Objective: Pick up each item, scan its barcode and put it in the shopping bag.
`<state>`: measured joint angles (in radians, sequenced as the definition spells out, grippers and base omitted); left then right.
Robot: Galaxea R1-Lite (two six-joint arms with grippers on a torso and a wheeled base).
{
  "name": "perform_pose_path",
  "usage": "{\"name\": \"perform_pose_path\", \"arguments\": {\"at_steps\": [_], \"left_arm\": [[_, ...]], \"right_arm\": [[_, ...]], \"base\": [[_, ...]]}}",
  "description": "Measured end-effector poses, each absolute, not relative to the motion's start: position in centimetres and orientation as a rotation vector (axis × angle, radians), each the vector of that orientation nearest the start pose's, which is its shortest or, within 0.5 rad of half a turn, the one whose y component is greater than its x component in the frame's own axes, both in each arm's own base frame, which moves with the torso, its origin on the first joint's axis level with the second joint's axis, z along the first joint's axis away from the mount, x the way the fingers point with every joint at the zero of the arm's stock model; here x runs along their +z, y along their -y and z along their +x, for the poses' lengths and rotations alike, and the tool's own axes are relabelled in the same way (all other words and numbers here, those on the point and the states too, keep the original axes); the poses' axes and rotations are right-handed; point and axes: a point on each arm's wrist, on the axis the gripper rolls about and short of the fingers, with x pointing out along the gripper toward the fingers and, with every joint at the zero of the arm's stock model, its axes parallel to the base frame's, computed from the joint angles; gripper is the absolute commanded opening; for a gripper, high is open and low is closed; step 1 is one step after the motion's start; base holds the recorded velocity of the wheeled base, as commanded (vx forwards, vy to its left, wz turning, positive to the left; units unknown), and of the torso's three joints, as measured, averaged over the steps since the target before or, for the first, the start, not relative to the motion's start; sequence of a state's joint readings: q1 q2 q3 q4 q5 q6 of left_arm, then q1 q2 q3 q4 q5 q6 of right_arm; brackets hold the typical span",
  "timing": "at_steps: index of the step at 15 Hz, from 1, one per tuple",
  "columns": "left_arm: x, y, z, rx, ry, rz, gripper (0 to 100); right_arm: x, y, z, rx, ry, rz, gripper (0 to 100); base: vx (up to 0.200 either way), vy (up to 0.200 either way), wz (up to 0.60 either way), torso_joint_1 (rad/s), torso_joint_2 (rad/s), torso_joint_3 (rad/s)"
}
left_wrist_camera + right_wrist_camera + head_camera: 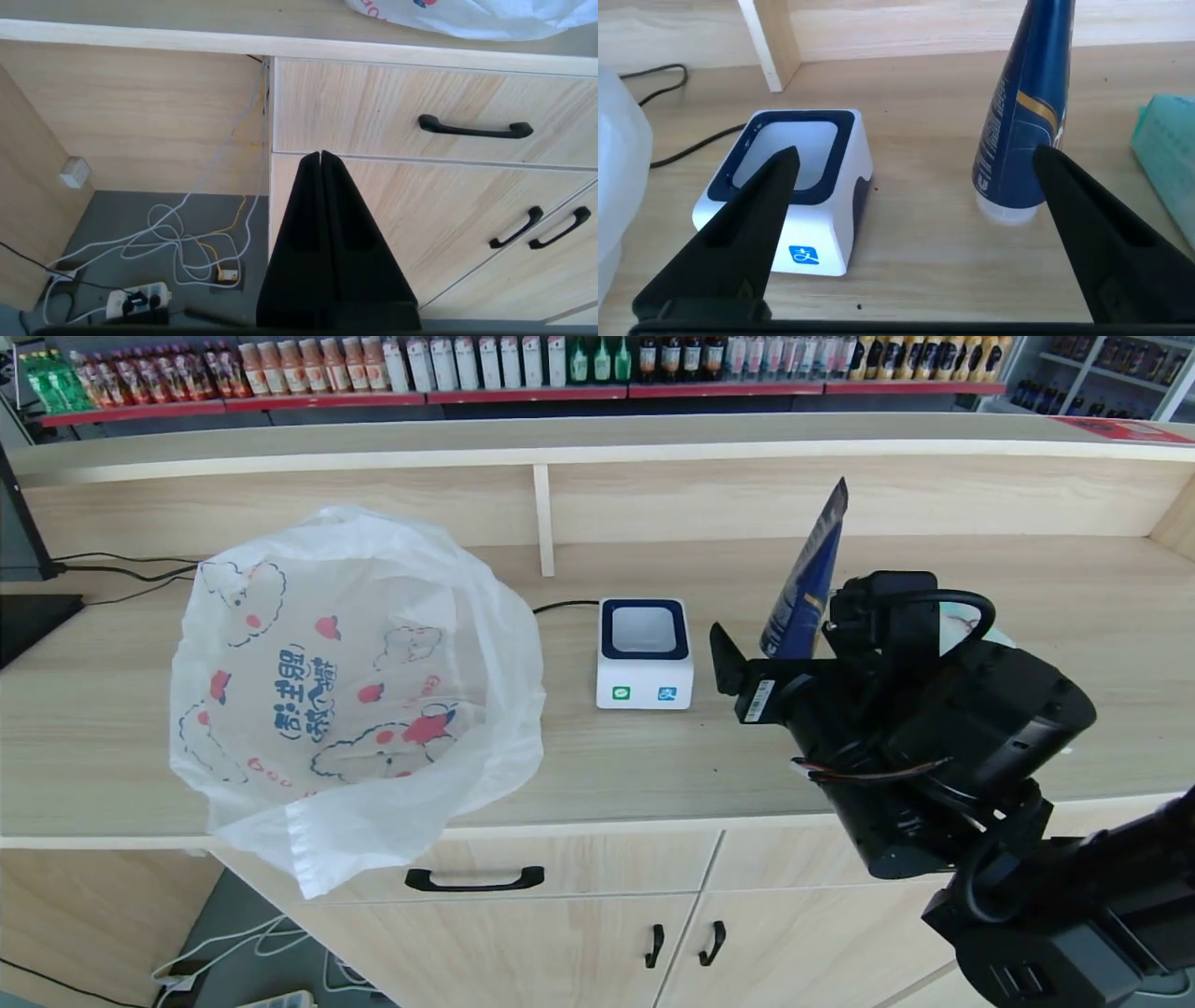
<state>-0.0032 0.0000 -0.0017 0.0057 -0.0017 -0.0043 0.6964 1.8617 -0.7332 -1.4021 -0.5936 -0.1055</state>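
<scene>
Down by the cupboard front [392,103], the left gripper [320,161] is pressed closed, empty. Up on the counter [112,728], the shopping bag [355,691] gapes at left, then the scanner [644,653], then the blue tube [805,581] upright on its cap, the right gripper [915,159] spread wide just short of it.

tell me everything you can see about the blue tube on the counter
The dark blue plastic squeeze tube stands upright on its pale cap on the light wooden counter, flat crimped end up, leaning slightly. A gold band crosses its side. It sits beside the white box scanner, apart from it. The right gripper faces it, jaws open, not closed on it.
</scene>
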Motion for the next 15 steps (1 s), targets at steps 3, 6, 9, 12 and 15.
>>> {"name": "perform_pose_path", "arguments": {"at_steps": [3, 6, 9, 12, 15], "left_arm": [[7.6, 0.0, -2.3, -0.004, -0.003, -0.004, 0], [7.5, 0.0, -2.3, -0.006, -0.004, -0.004, 0], [7.5, 0.0, -2.3, -0.005, -0.004, -0.004, 0], [7.5, 0.0, -2.3, -0.004, -0.004, -0.004, 0], [7.5, 0.0, -2.3, -0.005, -0.004, -0.004, 0]], "right_arm": [[18.6, -19.6, 25.5, 0.085, 0.212, 0.051, 100], [18.3, -18.9, 25.2, 0.052, 0.197, 0.042, 100], [18.1, -17.9, 25.0, 0.026, 0.192, 0.042, 100], [18.1, -17.3, 25.8, 0.011, 0.199, 0.041, 100], [17.8, -16.8, 26.5, 0.018, 0.212, 0.036, 100]], "base": [[0.0, 0.0, 0.0, 0.0, 0.0, 0.0], [0.0, 0.0, 0.0, 0.0, 0.0, 0.0], [0.0, 0.0, 0.0, 0.0, 0.0, 0.0], [0.0, 0.0, 0.0, 0.0, 0.0, 0.0], [0.0, 0.0, 0.0, 0.0, 0.0, 0.0]]}}
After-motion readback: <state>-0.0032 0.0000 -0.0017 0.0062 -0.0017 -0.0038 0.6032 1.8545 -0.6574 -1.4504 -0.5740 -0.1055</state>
